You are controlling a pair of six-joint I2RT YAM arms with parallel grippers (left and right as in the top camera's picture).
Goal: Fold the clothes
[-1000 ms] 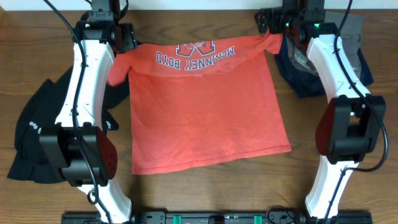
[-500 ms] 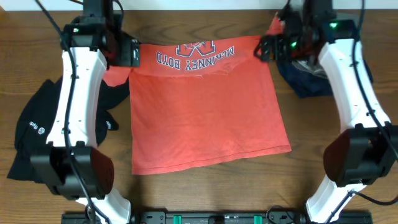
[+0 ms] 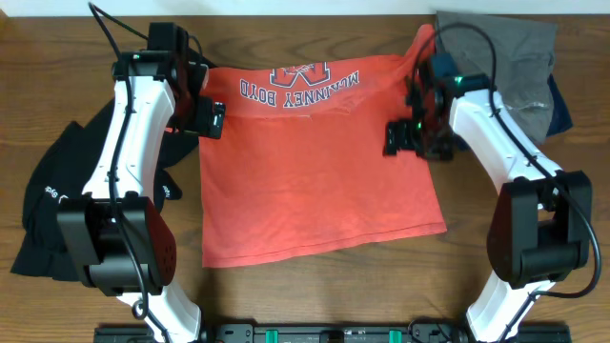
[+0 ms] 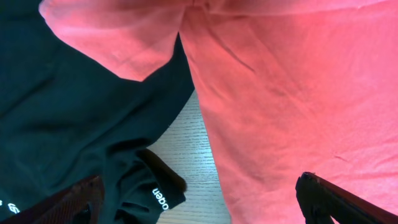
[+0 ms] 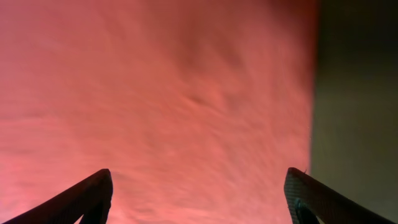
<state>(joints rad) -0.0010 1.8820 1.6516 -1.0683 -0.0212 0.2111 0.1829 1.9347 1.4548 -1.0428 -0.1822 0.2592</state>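
overhead, orange t-shirt (image 3: 315,181) laid out, left claw (image 4: 199,182) and right claw (image 5: 198,174) released, black top (image 3: 57,205) partly hidden behind left arm (image 3: 124,143)

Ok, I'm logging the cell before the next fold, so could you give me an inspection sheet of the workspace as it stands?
Surface: wooden table, bare wood showing around the garments.
Job's things: orange-red T-shirt spread flat mid-table, lettering at the far edge; black top crumpled at the left edge, partly under the left arm.
Clutter: grey cloth and navy cloth heaped at the far right corner.
End effectors: left end effector open over the shirt's left edge; right end effector open over its right edge; neither holds anything.
Cables: black cables run along both arms.
Surroundings: black rail along the near edge.
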